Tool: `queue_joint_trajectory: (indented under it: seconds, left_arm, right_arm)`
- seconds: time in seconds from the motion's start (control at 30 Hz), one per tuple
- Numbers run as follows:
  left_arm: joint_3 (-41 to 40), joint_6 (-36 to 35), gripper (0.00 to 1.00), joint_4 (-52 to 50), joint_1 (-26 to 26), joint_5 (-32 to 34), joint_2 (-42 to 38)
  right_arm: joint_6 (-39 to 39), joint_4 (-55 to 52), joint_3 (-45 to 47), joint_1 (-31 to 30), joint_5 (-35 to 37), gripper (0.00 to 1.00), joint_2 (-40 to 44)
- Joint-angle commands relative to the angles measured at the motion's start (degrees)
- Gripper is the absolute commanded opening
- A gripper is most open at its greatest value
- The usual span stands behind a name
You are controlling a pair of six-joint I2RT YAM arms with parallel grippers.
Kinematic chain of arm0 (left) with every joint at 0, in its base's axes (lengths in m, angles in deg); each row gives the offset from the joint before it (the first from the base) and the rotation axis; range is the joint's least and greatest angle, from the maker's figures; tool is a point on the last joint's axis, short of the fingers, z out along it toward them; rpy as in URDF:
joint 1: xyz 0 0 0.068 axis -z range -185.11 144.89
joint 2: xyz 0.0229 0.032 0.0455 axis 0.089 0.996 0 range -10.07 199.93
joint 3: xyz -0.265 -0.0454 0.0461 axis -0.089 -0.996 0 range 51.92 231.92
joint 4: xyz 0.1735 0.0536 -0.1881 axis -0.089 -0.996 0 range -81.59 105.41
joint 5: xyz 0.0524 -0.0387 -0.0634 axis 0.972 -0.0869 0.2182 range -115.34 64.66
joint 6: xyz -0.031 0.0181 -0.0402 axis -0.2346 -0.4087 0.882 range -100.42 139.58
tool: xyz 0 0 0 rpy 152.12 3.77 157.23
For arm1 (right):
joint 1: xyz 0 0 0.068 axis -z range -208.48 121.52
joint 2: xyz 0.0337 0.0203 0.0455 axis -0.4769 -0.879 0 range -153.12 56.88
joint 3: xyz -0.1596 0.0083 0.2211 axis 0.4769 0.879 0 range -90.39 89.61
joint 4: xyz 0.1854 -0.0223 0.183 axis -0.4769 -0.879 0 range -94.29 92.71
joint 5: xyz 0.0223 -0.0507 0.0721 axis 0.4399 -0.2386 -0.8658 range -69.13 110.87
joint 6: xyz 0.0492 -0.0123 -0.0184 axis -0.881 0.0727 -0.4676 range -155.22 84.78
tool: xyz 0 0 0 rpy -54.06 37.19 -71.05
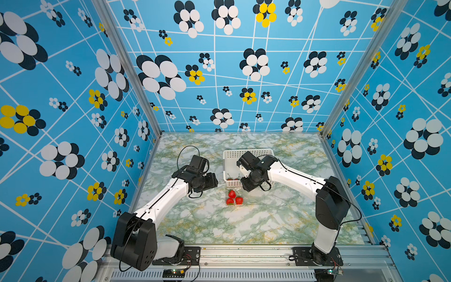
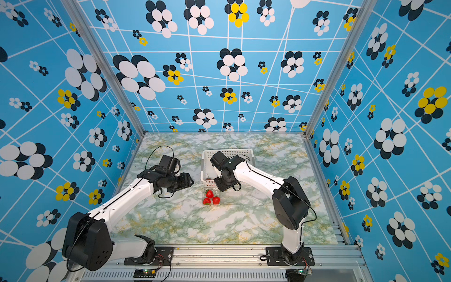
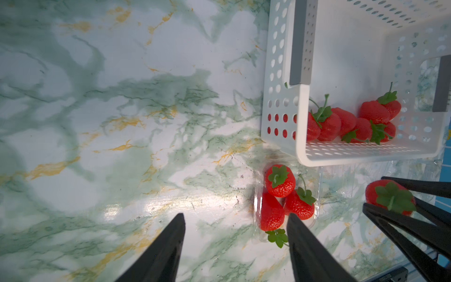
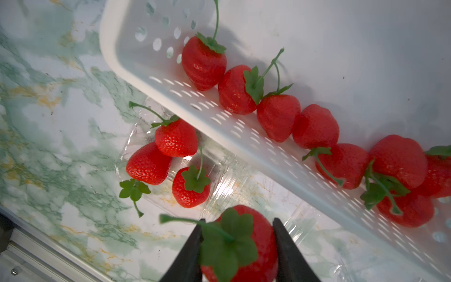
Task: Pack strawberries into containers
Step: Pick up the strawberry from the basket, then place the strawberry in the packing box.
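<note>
Three glossy, dimpled red strawberries (image 4: 175, 139) with leafy green caps sit in a clear, crinkly plastic box (image 3: 256, 195). It's mid-desk (image 4: 61, 122) on the shiny marble-look top, just beside the white perforated basket (image 4: 219, 136). More berries (image 4: 314, 127) line the basket's near wall inside. The right gripper (image 4: 238, 221) pinches another strawberry (image 4: 266, 234). The left gripper (image 3: 235, 214) is spread wide and empty.

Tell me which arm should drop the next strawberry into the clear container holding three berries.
Right, most likely: the right gripper is shut on a strawberry near that container, while the left gripper hangs open and empty.
</note>
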Motion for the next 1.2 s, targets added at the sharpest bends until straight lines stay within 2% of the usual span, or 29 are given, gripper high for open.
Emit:
queue_joint_trajectory:
  seconds: [0.0, 0.3, 0.83, 1.17]
  left_arm:
    - [-2.4, 1.3, 0.68, 2.4, 0.7, -0.6, -1.6]
    - [-4.8, 2.1, 0.67, 5.5, 2.5, -0.8, -0.3]
    - [-7.4, 3.2, 0.67, 8.5, 3.1, -1.4, 0.7]
    - [-7.7, 3.0, 0.67, 9.4, 3.2, -2.0, 1.2]
  right_arm:
    - [-1.3, 1.1, 0.3, -1.3, 0.7, 0.28, -0.3]
    - [-0.9, 1.4, -0.6, -4.0, 1.0, 0.28, -2.9]
    - [1.7, 0.9, -7.7, -4.1, 2.2, 0.27, -10.1]
    - [0.9, 1.1, -8.1, -4.1, 2.0, 0.27, -12.0]
